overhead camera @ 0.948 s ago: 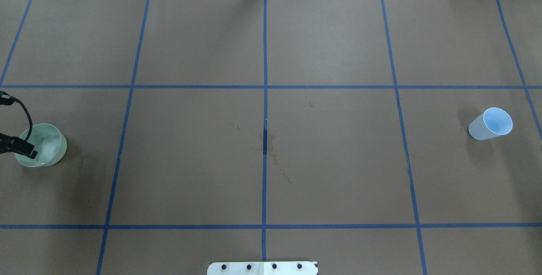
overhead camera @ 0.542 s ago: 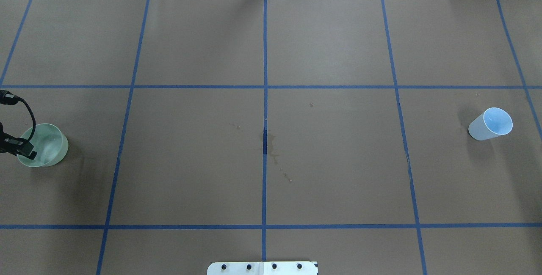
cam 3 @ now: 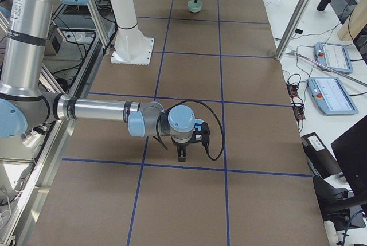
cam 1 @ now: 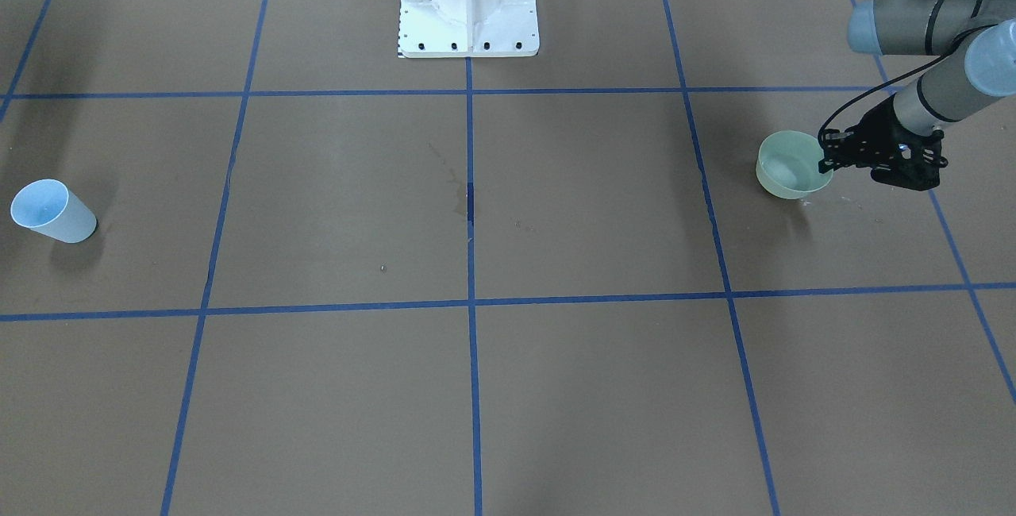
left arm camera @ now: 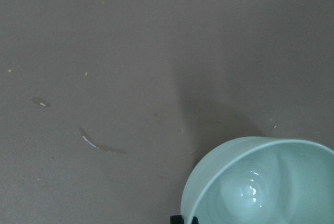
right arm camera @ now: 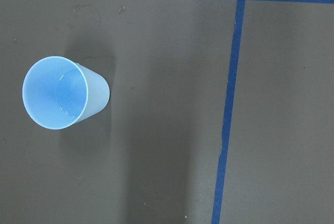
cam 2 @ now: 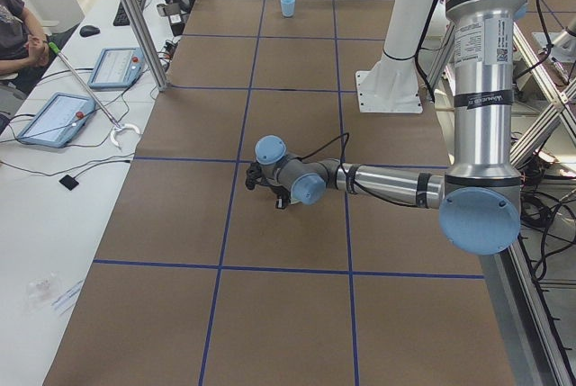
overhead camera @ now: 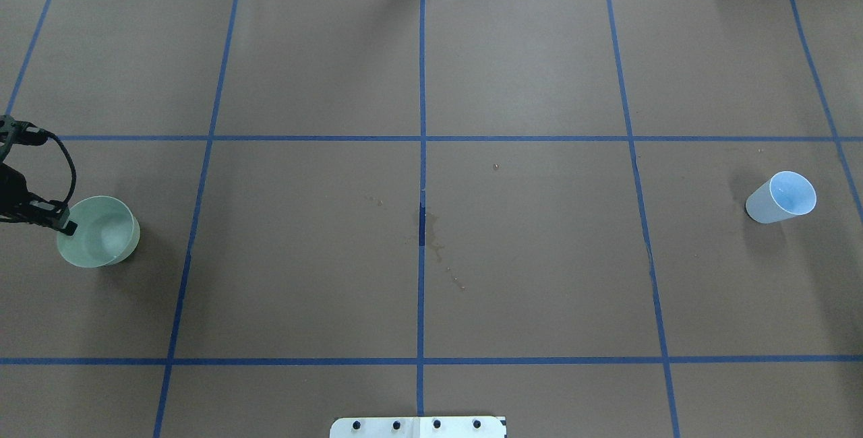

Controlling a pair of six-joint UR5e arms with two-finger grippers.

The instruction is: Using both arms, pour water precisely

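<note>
1. Overhead exterior view: the green bowl (overhead camera: pixel 101 236) is at the far left of the brown worktop (overhead camera: pixel 526 256). The left hand (overhead camera: pixel 65 226) reaches in from the left edge to the bowl's rim.
2. The left hand is closed narrowly on that rim. In the exterior front-facing view its black fingers (cam 1: pixel 832 152) meet the rim on the side toward the left arm (cam 1: pixel 937 91), which slopes down from the upper right corner.
3. The water (left arm camera: pixel 252 182) is a small amount in the bottom of the bowl. It shows in the left wrist-mounted view only as a few white glints.
4. Whether the bowl stands on the worktop or hangs just above it cannot be told.
5. The blue cup (overhead camera: pixel 781 198) stands upright at the far right of the overhead view, mouth up and well apart from the bowl. The right wrist-mounted view looks straight down into it.
6. In the exterior right view the right arm (cam 3: pixel 97 110) stretches low over the worktop and the right hand (cam 3: pixel 182 155) points downward. Its fingers are apart.
7. Wet marks (overhead camera: pixel 438 249) lie on the worktop near the centre, by the middle one of the blue tape lines (overhead camera: pixel 422 87).
8. The white pedestal (cam 1: pixel 468 0) stands at the top of the front-facing view.
</note>
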